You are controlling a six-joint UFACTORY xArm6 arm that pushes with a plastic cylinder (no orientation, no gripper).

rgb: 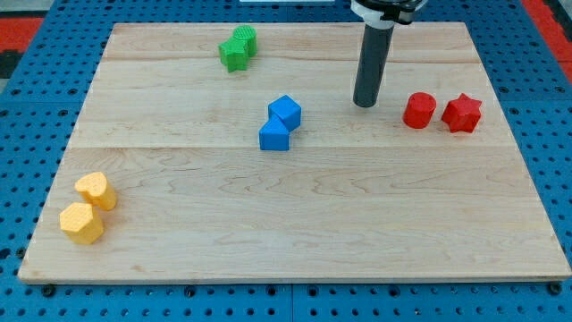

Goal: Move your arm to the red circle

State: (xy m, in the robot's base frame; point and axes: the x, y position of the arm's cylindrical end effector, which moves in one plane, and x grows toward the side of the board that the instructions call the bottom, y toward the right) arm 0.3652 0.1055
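The red circle (418, 110), a short red cylinder, sits on the wooden board (295, 215) at the view's right. A red star block (462, 113) stands just to its right, close beside it. My tip (364, 103) is the lower end of the dark rod that comes down from the view's top. It rests on the board a short way to the left of the red circle, apart from it and slightly higher in the view.
Two blue blocks (281, 122) sit together left of my tip. Two green blocks (238, 47) lie near the board's top edge. Two yellow blocks (88, 207) sit at the lower left. A blue pegboard (27, 116) surrounds the board.
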